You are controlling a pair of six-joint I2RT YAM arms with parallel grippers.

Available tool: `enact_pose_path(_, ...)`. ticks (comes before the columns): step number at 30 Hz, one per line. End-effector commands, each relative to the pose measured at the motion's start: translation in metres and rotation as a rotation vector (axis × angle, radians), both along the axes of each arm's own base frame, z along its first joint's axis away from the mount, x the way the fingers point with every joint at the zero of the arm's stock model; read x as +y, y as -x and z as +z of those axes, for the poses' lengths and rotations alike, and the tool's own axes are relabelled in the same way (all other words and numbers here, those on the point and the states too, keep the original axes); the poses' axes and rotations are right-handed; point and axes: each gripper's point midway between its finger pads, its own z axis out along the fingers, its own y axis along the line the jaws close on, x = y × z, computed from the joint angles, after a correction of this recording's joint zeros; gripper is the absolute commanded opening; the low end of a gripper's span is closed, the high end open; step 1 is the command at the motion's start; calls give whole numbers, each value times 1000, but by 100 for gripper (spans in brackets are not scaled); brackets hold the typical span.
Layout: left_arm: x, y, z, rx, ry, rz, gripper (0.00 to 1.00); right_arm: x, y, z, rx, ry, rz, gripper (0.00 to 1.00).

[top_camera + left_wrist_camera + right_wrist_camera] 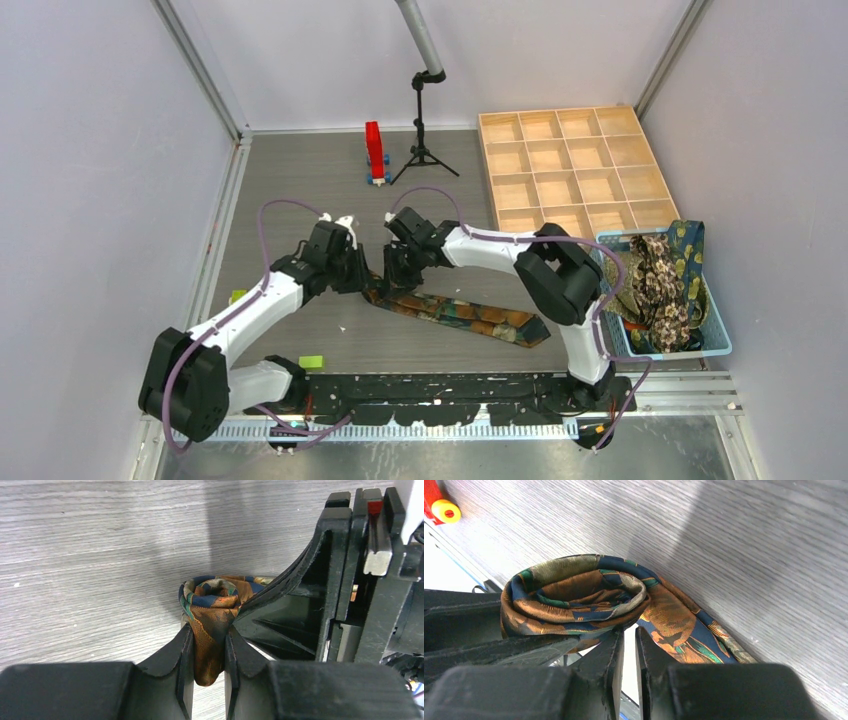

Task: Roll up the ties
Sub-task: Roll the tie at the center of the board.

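On the counter [300,180] lies one tie [470,315], dark blue with an orange-brown and green pattern. Its wide pointed end rests flat on the right side, near the right arm. Its other end is wound into a small roll near the middle of the counter, where the two arms meet.

The left pincer [209,645] is closed on the tie. A fold of the cloth hangs down from the roll between its two fingers, and they press it from both sides.

The right pincer [629,642] has its fingers almost together, and we see only a thin bright slit between them. Their tips touch the lower edge of the roll, but we cannot tell if any cloth is caught between them. In the left wrist view, one finger of the right pincer leans against the right side of the roll.

At the right edge of the counter stands a light blue basket [672,353]. The other ties [660,290] are piled inside it, and one of them hangs over its far rim. Behind the basket we see a wooden tray [560,141] with many square compartments. At the far side of the counter stand a red object [374,150] and a black tripod stand [421,150], close to each other.
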Motion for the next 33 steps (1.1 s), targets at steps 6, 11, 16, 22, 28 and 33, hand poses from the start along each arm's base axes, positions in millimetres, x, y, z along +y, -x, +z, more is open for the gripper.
enact_pose_path(6, 3, -11, 19, -54, -50, -6, 2, 38, -20, 28, -49, -124, 11, 19)
enact_pose_path(11, -4, -11, 14, -57, -100, -18, 0, 42, -23, 27, -48, -129, 13, 19)
enact_pose_path(16, -5, -15, 10, -70, -186, 15, 0, 46, -25, 31, -51, -142, 11, 19)
enact_pose_path(22, -12, -13, -4, -61, -251, 22, 0, 38, -28, 35, -52, -119, -22, 19)
enact_pose_path(28, -26, -12, -12, -70, -301, 20, 0, 26, -22, 36, -45, -89, -32, 18)
enact_pose_path(33, -28, -12, -16, -78, -365, 26, 0, 6, -21, 43, -62, -48, -51, 18)
